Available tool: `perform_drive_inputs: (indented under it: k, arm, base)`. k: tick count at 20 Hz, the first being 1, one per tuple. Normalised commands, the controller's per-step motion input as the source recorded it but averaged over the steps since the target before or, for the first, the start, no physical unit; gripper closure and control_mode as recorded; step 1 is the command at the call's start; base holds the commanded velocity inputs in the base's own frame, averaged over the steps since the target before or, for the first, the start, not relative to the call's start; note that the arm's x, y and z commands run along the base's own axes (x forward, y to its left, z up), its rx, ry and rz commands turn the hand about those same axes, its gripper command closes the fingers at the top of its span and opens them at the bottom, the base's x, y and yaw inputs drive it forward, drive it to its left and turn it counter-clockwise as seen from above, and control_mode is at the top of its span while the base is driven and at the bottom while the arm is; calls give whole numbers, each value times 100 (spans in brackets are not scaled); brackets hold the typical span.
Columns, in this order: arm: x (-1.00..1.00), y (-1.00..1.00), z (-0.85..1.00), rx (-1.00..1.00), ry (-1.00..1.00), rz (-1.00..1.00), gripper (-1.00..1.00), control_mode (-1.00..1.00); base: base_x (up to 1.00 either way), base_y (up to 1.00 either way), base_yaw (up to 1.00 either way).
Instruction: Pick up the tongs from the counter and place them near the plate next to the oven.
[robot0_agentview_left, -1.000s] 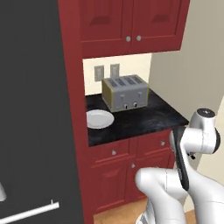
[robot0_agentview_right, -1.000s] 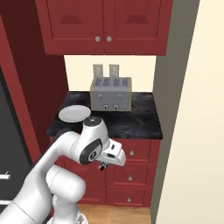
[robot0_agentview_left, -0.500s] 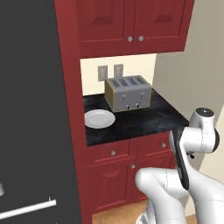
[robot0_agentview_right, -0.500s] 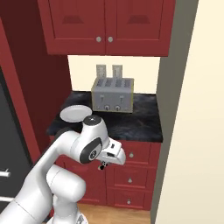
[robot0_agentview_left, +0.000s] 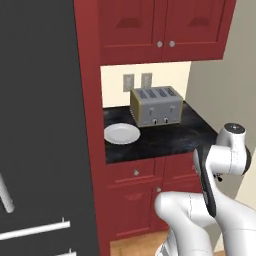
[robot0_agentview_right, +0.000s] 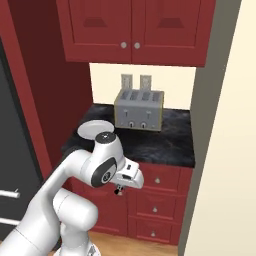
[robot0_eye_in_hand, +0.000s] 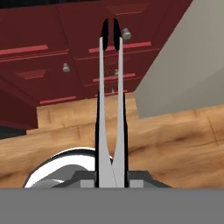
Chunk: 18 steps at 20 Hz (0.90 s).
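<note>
Against the pictures of a second ago, the whole kitchen has slid rightward in both base views, a shift of the camera with the driving base; plate and toaster keep their places relative to one another. In the left base view, the black fridge front (robot0_agentview_left: 40, 150) fills the left, then the white plate (robot0_agentview_left: 122, 133) lies on the black tabletop (robot0_agentview_left: 165, 140), close beside the four-slot toaster (robot0_agentview_left: 156, 106) to its right, with two wall outlets (robot0_agentview_left: 137, 81) behind. The right base view adds the end effector (robot0_agentview_right: 119, 190), held low before the red drawers (robot0_agentview_right: 157, 200), below the tabletop edge. The hand view alone shows the tongs (robot0_eye_in_hand: 109, 109) pinched in the end effector, their dark-tipped arms nearly together, pointing toward the drawers above a wooden floor (robot0_eye_in_hand: 175, 140).
</note>
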Motion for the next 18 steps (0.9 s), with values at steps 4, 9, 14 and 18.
perform_drive_inputs:
  k: [4,9,14,18]
  arm:
    - [0,0,0,0,0,0,100,100]
    - [0,0,0,0,0,0,100,100]
    - [0,0,0,0,0,0,100,100]
    - [0,0,0,0,0,0,100,100]
  base:
    - [6,0,27]
    - [35,0,27]
    - [32,0,28]
    - [32,0,27]
